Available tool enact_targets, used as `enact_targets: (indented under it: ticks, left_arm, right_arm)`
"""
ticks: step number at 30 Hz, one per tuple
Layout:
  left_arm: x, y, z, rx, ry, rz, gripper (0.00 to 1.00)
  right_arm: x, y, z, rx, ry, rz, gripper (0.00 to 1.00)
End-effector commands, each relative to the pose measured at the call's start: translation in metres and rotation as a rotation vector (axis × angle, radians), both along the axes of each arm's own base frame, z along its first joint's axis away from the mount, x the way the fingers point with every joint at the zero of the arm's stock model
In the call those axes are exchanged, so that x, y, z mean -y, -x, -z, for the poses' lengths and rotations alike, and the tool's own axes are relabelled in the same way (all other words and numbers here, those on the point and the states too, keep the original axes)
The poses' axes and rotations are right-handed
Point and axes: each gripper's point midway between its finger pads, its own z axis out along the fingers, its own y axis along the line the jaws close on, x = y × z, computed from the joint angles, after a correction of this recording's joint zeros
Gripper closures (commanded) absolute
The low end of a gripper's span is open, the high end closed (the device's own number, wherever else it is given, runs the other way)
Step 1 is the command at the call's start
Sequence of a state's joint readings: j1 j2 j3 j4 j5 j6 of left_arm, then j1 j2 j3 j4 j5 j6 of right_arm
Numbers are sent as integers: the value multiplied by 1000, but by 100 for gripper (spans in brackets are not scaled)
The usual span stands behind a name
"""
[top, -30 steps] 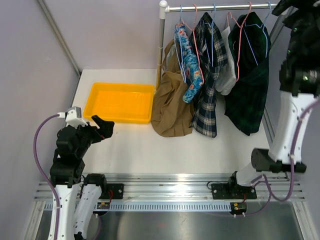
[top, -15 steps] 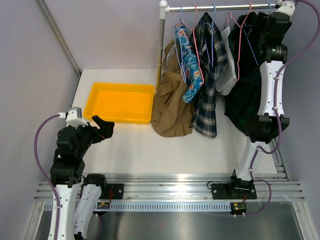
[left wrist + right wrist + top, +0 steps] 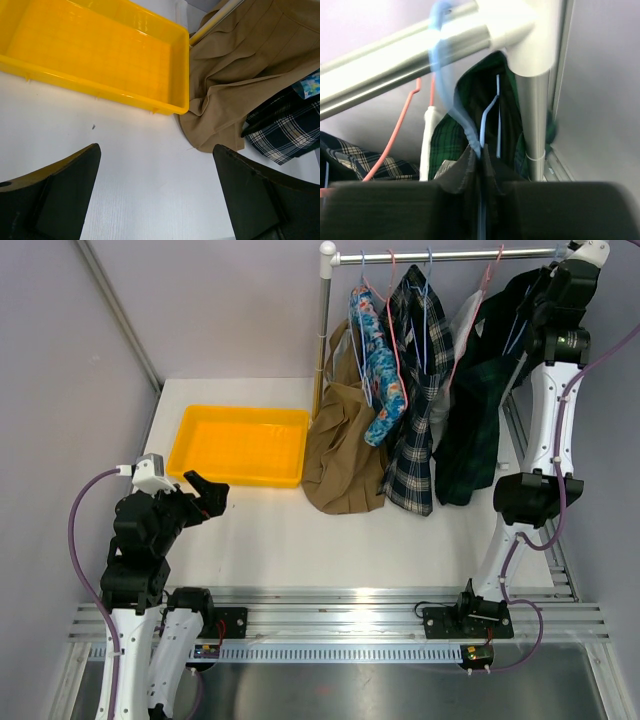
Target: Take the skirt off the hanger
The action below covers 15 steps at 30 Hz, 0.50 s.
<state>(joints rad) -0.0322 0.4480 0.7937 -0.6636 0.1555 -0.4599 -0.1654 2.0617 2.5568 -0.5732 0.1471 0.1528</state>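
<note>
Tan cloth of the skirt [image 3: 345, 450] hangs at the left end of the rail [image 3: 440, 254], close against the post [image 3: 322, 330], and its lower folds lie bunched on the table [image 3: 300, 540] near the middle of the far edge. The bunched hem sits just beside the right wall of the yellow tray [image 3: 245, 408], which occupies the far left part of the table. A light-blue hanger [image 3: 361, 275] is hooked on the rail directly above the skirt. Where the two meet cannot be made out, as the blue floral garment [image 3: 380, 370] hangs in front. The left gripper [image 3: 155, 200] hovers over bare table toward the near left corner, just short of the tray's near wall. Its two fingers stand wide apart with nothing between them. The right arm reaches up to the rail's right end, above the far right corner. There the right gripper [image 3: 481, 157] has its fingers pressed together on the wire of the right-end hanger [image 3: 484, 120], another light-blue one hooked on the rail. The dark green tartan garment [image 3: 470, 440] hangs beneath that hanger, well apart from the skirt.
</note>
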Motion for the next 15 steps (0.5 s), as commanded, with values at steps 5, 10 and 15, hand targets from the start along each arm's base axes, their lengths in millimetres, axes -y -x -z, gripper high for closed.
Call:
enact_targets:
  ticks: [5, 10, 15]
  left_arm:
    - [1, -5, -5, 26, -8, 10, 1]
    - [2, -5, -5, 24, -8, 15, 1]
    - [1, -2, -7, 40, -12, 12, 1]
  right_arm:
    - [-13, 11, -21, 58, -51, -76, 100]
    - [-37, 23, -65, 174, -77, -191, 100]
    - [-52, 57, -122, 313, -77, -243, 100]
